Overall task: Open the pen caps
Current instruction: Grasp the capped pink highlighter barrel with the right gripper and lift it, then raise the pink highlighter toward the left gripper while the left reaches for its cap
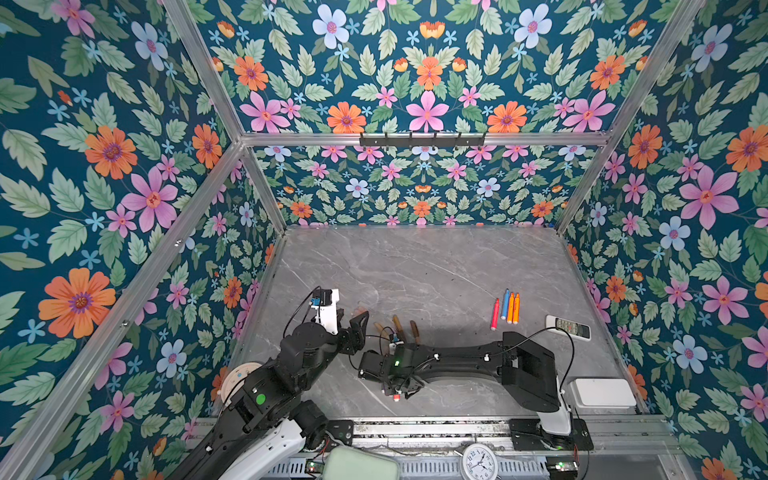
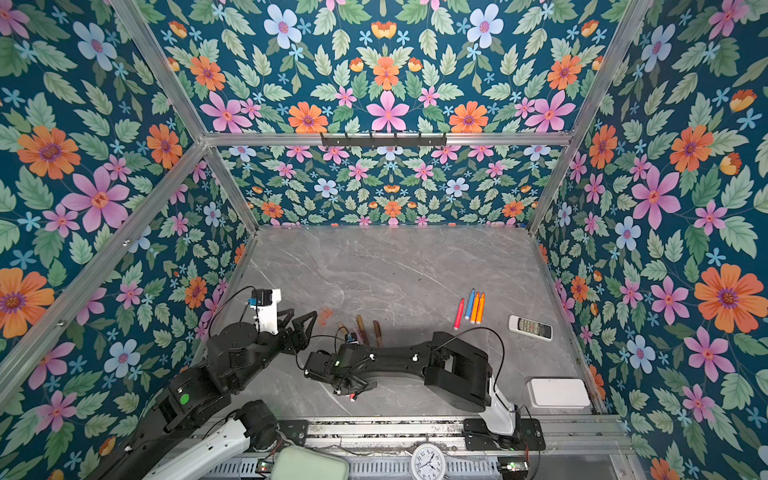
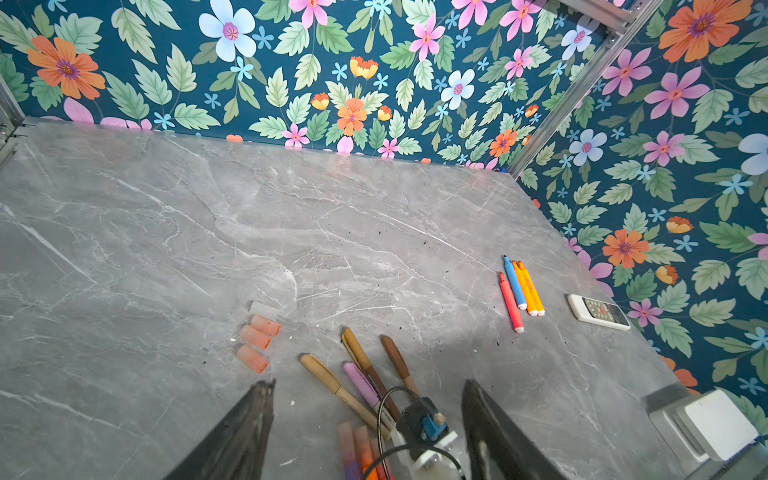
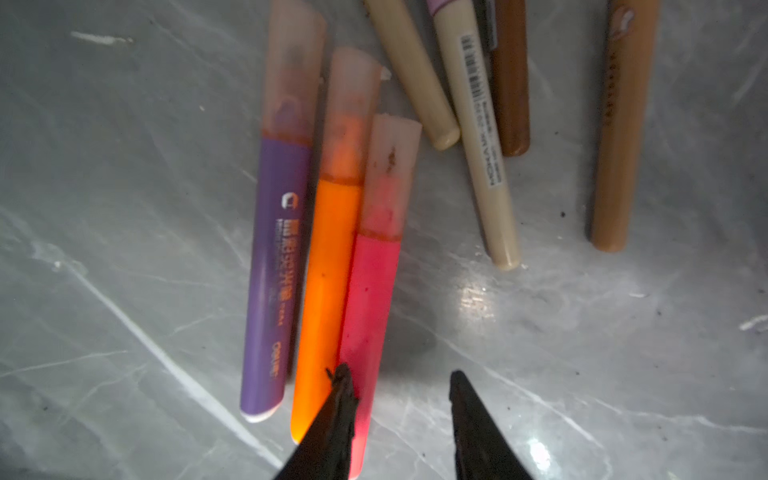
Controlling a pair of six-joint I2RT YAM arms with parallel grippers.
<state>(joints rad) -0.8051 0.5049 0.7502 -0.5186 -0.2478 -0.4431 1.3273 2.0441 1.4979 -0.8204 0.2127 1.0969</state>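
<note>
Three capped pens lie side by side under my right gripper [image 4: 400,371]: purple [image 4: 274,266], orange [image 4: 328,291] and pink [image 4: 372,307], each with a translucent pen cap [image 4: 353,112] on. The gripper is open. One fingertip [image 4: 343,386] rests at the seam between the orange and pink pens, and the other stands clear over bare table. Brown, gold and beige capped pens [image 3: 361,353] lie just beyond. My left gripper [image 3: 370,381] hangs open above this pile, holding nothing. Several loose orange caps [image 3: 255,337] lie to its left. Uncapped pens [image 1: 508,309] lie at the right.
A white remote control [image 1: 568,327] lies right of the uncapped pens, and a white box [image 1: 602,392] sits in the front right corner. A clock [image 1: 478,461] and a pale green object [image 1: 359,463] sit beyond the front rail. Floral walls enclose the grey marble table [image 1: 415,266].
</note>
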